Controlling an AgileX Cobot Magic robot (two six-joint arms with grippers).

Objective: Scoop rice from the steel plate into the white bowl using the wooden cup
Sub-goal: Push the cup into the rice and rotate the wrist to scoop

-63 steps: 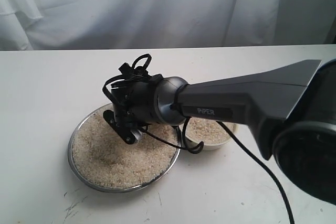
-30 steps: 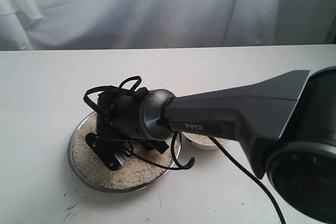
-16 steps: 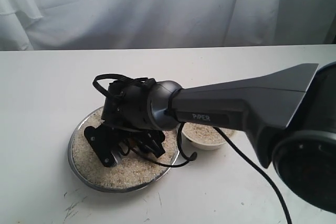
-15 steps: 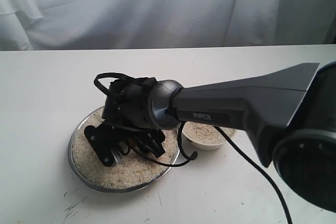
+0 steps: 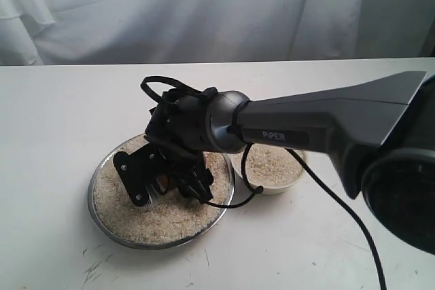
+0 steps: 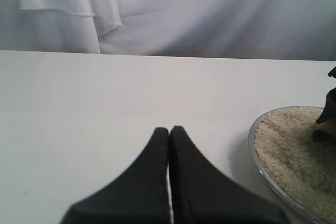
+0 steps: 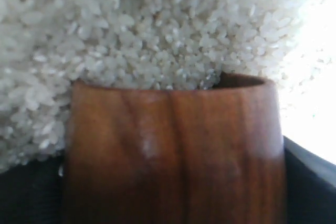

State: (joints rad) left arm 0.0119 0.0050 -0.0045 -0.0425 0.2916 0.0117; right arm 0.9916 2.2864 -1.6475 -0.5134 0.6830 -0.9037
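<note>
Shallow round steel plate [image 5: 158,245] on the white table [image 5: 61,113], left of and just beside the small cream-white bowl [image 5: 275,189]. Loose rice grains [image 5: 156,221] lie in both. The reddish-brown wooden cup [image 7: 173,156] sits in the plate's rice, mouth against the grains.

I see off-white rice [image 5: 163,219], a shiny silver steel plate [image 5: 90,202], a cream white bowl [image 5: 275,188], the wooden cup [image 7: 173,156] glossy reddish-brown with darker grain streaks, a black right gripper [image 5: 166,185], and a white surface [image 5: 61,113].
</note>
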